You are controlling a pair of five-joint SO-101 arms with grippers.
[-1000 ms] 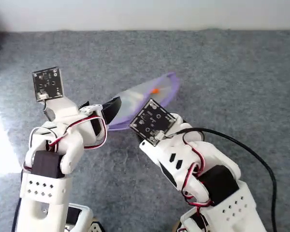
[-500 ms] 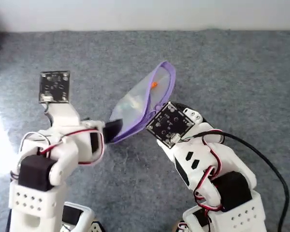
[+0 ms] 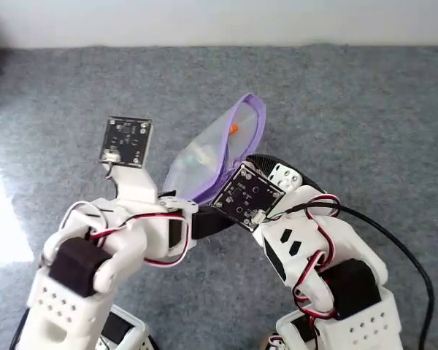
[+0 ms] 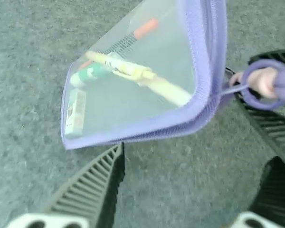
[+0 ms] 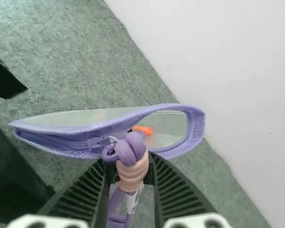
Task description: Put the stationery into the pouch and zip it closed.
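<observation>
The pouch (image 3: 208, 149) is clear with a purple zip edge and stands tilted up off the grey carpet. Inside the pouch (image 4: 133, 90) lie a yellow pen (image 4: 142, 78), a green item (image 4: 88, 75), an orange-tipped pen (image 4: 145, 29) and a white eraser (image 4: 75, 111). My right gripper (image 5: 128, 164) is shut on the zipper pull (image 5: 129, 156), a purple cord with a pink bead, at one end of the pouch (image 5: 109, 124). My left gripper (image 4: 198, 153) is open just short of the pouch's lower edge, with nothing between its fingers (image 4: 97, 185). It sits low beside the right wrist (image 3: 204, 221).
Grey carpet (image 3: 350, 109) covers the table, with a white wall (image 3: 219, 22) along the far edge. A black cable (image 3: 394, 248) runs from the right arm at the near right. A bright patch of light (image 3: 0, 219) lies at the left.
The pouch has shifted and turned a little. My left gripper has come away from the pouch's left corner and moved right and nearer, beside the right wrist.
</observation>
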